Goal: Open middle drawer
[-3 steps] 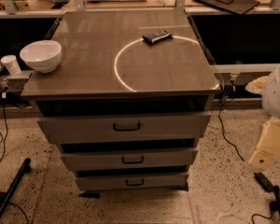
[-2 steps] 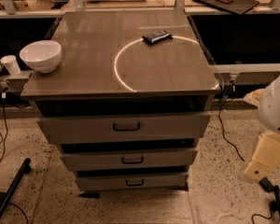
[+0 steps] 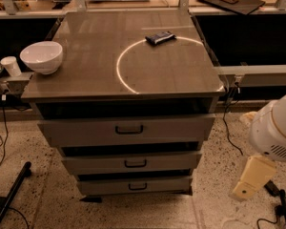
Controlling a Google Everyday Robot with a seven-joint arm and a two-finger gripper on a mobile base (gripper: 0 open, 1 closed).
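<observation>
The middle drawer (image 3: 167, 162) is seen front-on, long axis left to right. The gripper (image 3: 250, 179) is hung low at right, well apart; its state cannot be told.

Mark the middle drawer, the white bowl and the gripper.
middle drawer (image 3: 135, 163): camera view, handle on its front.
white bowl (image 3: 41, 67): camera view, outer wall.
gripper (image 3: 279, 200): camera view, lower right beside the cabinet, its pale end.

White bowl (image 3: 41, 56) at counter (image 3: 95, 32) left edge; white cup (image 3: 10, 66) just beside, off the counter. Dark packet (image 3: 160, 37) at rear, on bright ring (image 3: 118, 73). My hand (image 3: 251, 179): low right.
</observation>
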